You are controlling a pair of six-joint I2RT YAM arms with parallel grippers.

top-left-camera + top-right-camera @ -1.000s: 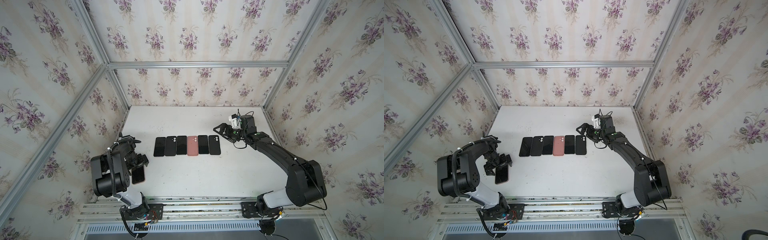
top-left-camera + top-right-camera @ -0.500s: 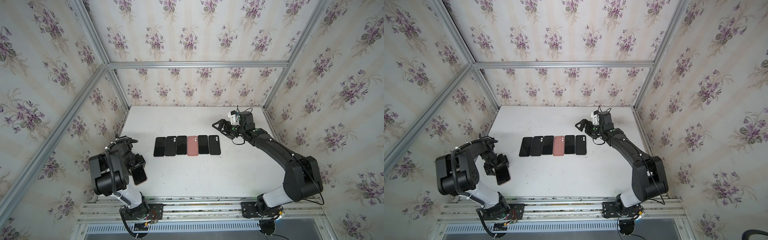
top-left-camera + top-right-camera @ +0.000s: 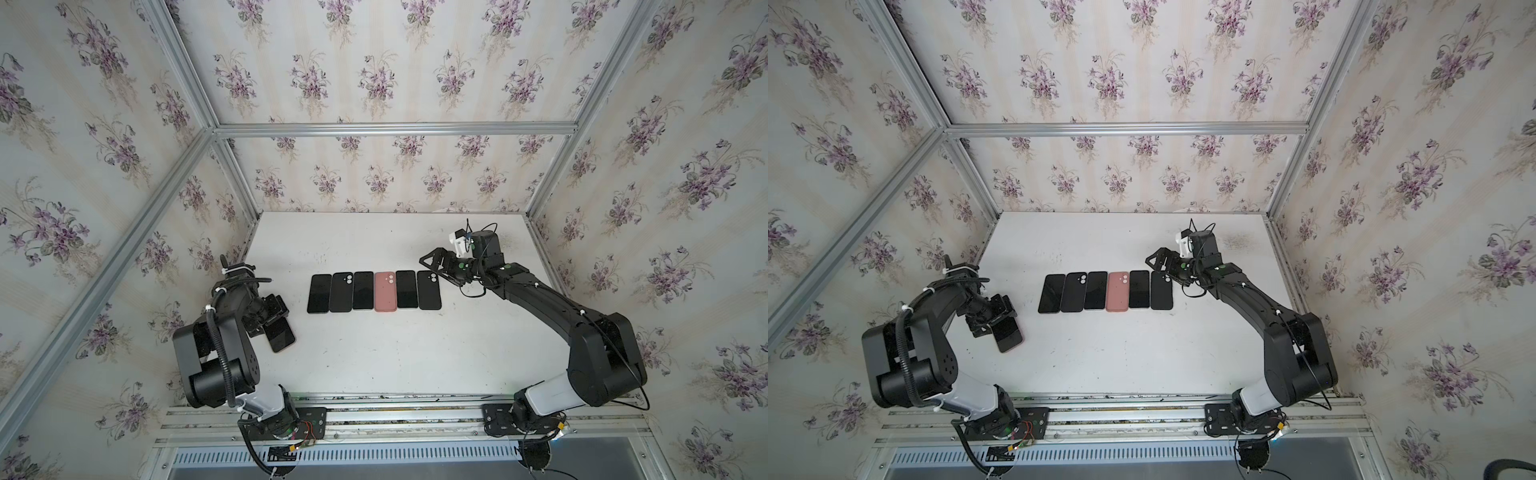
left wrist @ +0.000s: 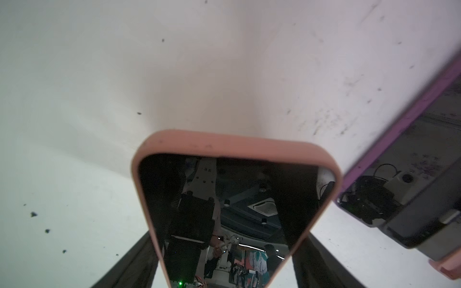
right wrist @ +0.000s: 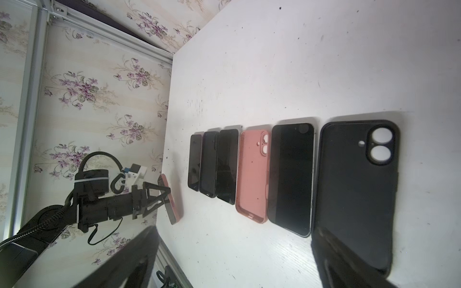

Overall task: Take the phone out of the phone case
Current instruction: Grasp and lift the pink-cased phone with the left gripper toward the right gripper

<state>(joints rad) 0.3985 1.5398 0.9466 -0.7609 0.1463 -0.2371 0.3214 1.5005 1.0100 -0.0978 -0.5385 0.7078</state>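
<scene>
A phone (image 4: 237,199) with a dark, mirror-like screen sits in a pink phone case (image 4: 224,144). My left gripper (image 4: 228,261) is shut on its two long sides, and it hangs tilted just above the table at the left in both top views (image 3: 281,336) (image 3: 1008,336). The right wrist view shows the same phone (image 5: 171,199) edge-on in the left gripper (image 5: 163,197). My right gripper (image 3: 432,266) (image 3: 1156,262) is open and empty, hovering at the right end of the row of phones, by the black case (image 5: 356,187).
A row of six lies across the table's middle: three bare black phones (image 3: 319,293) alternate with a black case (image 3: 341,291), a pink case (image 3: 385,291) and another black case (image 3: 429,289). A purple-edged phone (image 4: 411,119) lies close beside the held one. Walls enclose three sides.
The left gripper's jaws have narrowed onto the pink-cased phone and swung it slightly, its free end now pointing right. The right gripper has barely moved.
</scene>
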